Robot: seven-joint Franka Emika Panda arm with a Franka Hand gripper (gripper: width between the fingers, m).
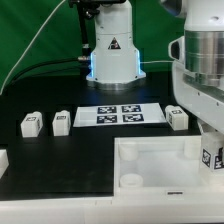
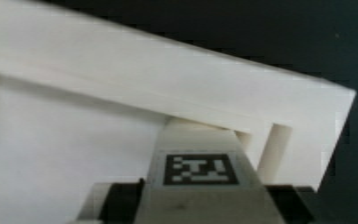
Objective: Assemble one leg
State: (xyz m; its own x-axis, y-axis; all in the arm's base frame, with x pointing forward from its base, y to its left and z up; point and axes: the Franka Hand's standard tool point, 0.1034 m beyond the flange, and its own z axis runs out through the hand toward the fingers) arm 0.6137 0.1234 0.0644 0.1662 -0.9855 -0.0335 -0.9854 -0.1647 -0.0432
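My gripper [image 1: 208, 140] is at the exterior view's right, over the right end of the white rimmed tray part [image 1: 150, 148]. It is shut on a white leg [image 1: 211, 157] with a marker tag. In the wrist view the leg [image 2: 197, 165] sits between the two dark fingers [image 2: 130, 200], its far end close to the tray's rim [image 2: 158, 60] at a corner. I cannot tell whether the leg touches the tray. Three more legs lie on the black table: two at the left [image 1: 31, 123] [image 1: 61, 121] and one at the right [image 1: 177, 117].
The marker board [image 1: 120, 114] lies flat in front of the robot base [image 1: 112, 50]. A white part [image 1: 3, 158] shows at the left edge. A green backdrop stands behind the table.
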